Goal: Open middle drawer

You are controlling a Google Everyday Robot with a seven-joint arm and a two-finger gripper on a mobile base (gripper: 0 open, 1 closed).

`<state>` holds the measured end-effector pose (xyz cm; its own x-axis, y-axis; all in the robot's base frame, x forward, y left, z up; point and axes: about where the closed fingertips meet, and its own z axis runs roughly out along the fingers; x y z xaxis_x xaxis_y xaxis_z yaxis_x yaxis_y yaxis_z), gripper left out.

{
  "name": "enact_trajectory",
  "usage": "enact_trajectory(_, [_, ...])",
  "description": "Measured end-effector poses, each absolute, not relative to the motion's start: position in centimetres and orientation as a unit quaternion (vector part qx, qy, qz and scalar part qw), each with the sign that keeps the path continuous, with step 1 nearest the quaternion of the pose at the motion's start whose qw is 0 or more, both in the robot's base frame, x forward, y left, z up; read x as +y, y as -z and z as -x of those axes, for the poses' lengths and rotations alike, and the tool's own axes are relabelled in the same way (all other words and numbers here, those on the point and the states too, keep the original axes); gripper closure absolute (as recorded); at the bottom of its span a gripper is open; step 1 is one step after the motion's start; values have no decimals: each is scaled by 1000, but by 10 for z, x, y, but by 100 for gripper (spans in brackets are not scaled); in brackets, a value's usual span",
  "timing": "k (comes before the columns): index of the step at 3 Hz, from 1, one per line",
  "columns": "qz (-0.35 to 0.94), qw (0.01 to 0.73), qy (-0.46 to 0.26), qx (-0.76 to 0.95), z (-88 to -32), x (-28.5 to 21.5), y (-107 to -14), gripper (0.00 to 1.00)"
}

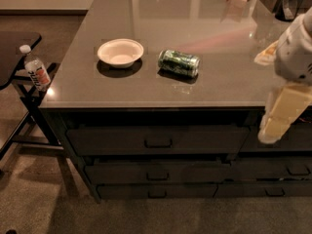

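The middle drawer [157,173] is a wide dark grey front with a small loop handle [157,177] at its centre. It sits shut between a taller drawer [157,139] above and a slimmer one [157,192] below. My gripper [269,133] hangs at the right edge of the view, pointing down in front of the counter's front edge. It is well to the right of the middle drawer's handle and above it, touching nothing I can see.
On the grey counter top [214,38] lie a white bowl [120,52] and a green can [179,63] on its side. A water bottle [35,69] stands on a black folding stand [19,77] at the left. More drawers [287,169] lie to the right.
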<state>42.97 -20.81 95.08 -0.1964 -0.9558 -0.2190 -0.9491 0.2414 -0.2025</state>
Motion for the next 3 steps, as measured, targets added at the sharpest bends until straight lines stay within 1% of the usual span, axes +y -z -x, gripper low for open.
enact_trajectory(1, [642,162,-31,749,-406,-192,-906,0])
enact_trajectory(2, [663,197,-41,721,-377,-183,-866,0])
enact_trajectory(3, [665,213,-31,715,-358,-180,-810,0])
